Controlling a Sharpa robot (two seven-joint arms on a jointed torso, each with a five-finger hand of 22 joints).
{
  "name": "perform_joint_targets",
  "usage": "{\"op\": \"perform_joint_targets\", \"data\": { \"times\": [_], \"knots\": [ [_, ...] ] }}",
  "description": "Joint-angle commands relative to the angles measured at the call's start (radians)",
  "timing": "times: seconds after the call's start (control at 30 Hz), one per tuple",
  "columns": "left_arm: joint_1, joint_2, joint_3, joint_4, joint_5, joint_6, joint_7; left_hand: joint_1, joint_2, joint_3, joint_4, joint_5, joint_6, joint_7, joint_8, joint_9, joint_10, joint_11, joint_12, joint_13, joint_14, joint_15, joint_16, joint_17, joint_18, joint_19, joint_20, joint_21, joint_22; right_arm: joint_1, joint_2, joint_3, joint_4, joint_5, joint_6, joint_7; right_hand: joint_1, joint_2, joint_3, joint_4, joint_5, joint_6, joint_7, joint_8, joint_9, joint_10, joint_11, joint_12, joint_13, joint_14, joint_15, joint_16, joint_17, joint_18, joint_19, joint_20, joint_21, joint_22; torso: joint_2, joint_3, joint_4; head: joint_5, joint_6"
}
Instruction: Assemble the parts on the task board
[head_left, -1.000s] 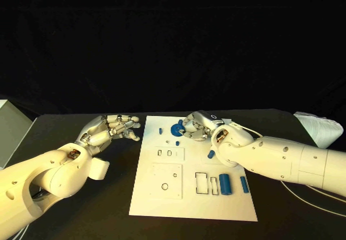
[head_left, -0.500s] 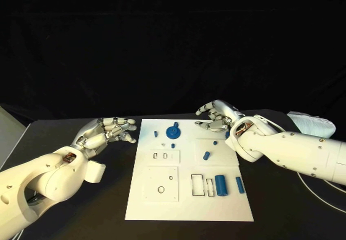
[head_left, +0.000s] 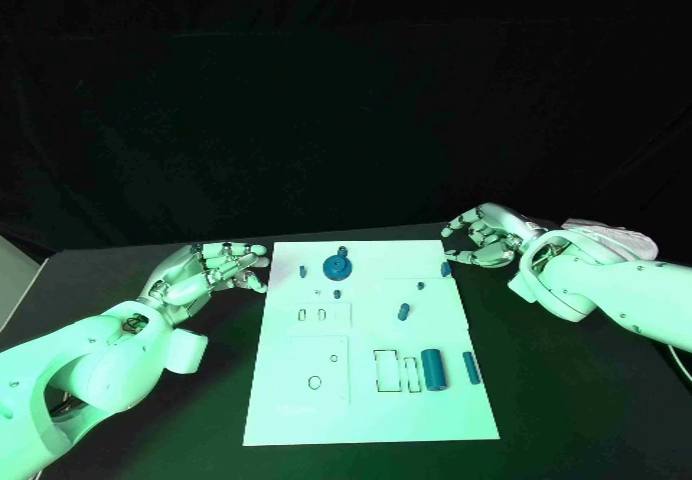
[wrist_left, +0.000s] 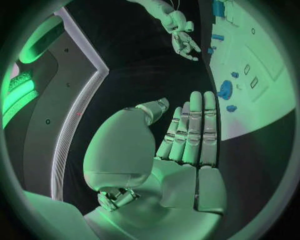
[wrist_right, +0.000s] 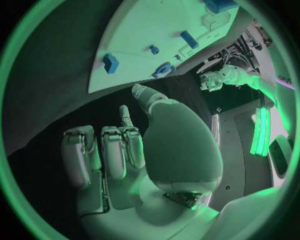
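My left hand (head_left: 214, 270) is hovering just off the board's left edge, fingers straight and together side by side, thumb apart, holding nothing. My right hand (head_left: 483, 238) is sitting off the far right corner of the board (head_left: 303, 400), fingers curled in; nothing visible in it.

The board is lying flat in the middle of the table (head_left: 577, 400). I'm counting eight blue pieces on it:
- one round disc (head_left: 338, 266) at the far edge, with one small peg (head_left: 304, 269) just left of it
- one tiny stud (head_left: 335, 294) just near of the disc
- one small block (head_left: 446, 269) at the far right edge, close to my right hand
- one short peg (head_left: 404, 312) mid-board, with another tiny stud just beyond it
- one cylinder (head_left: 434, 367) and one thin bar (head_left: 470, 367) lying side by side at the near right, just right of two rectangular slots (head_left: 395, 370)
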Motion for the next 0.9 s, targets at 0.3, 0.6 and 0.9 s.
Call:
{"op": "perform_joint_targets", "data": {
  "times": [0.3,0.6,0.9],
  "knots": [
    [-0.013,0.005,0.001,-0.003,-0.003,0.013,0.013,0.005,0.002,0.002,-0.006,0.003,-0.001,0.014,-0.004,0.002,-0.002,0.000,-0.001,0.001,-0.007,-0.003,0.004,0.000,0.007,-0.011,0.001,0.004,0.001,-0.006,-0.017,-0.007,-0.048,-0.085,0.088,0.024,0.015,0.000,-0.003,-0.009,0.012,-0.006,0.000,-0.008,-0.003,0.066,0.008,-0.006,0.230,0.100,0.002,0.002,0.236,-0.007,0.105,0.006,0.004,0.263,0.000,0.0014,-0.0023,-0.015,-0.012],
    [-0.015,0.006,0.001,-0.002,-0.003,0.013,0.015,0.005,0.002,0.002,-0.006,0.003,-0.001,0.014,-0.004,0.002,-0.002,0.000,-0.001,0.001,-0.007,-0.003,0.004,0.000,0.007,-0.011,0.001,0.004,0.001,-0.024,0.006,-0.011,-0.071,-0.095,0.092,0.010,0.014,-0.001,-0.003,-0.009,0.013,-0.006,0.000,-0.008,-0.003,0.067,0.008,-0.004,0.230,0.101,0.002,0.004,0.240,-0.007,0.105,0.006,0.004,0.263,0.000,-0.0016,-0.0003,-0.015,-0.019],
    [-0.015,0.006,0.001,-0.002,-0.004,0.013,0.015,0.006,0.002,0.002,-0.008,0.003,0.000,0.013,-0.004,0.002,-0.002,0.000,0.000,0.001,-0.007,-0.004,0.005,0.000,0.008,-0.012,0.001,0.006,0.003,-0.041,0.025,-0.012,-0.084,-0.099,0.095,0.002,0.013,-0.001,-0.004,-0.008,0.014,-0.007,0.000,-0.009,-0.003,0.068,0.008,-0.003,0.231,0.101,0.002,0.004,0.242,-0.007,0.105,0.006,0.004,0.263,-0.001,-0.0029,0.0002,-0.017,-0.032]
  ]
}}
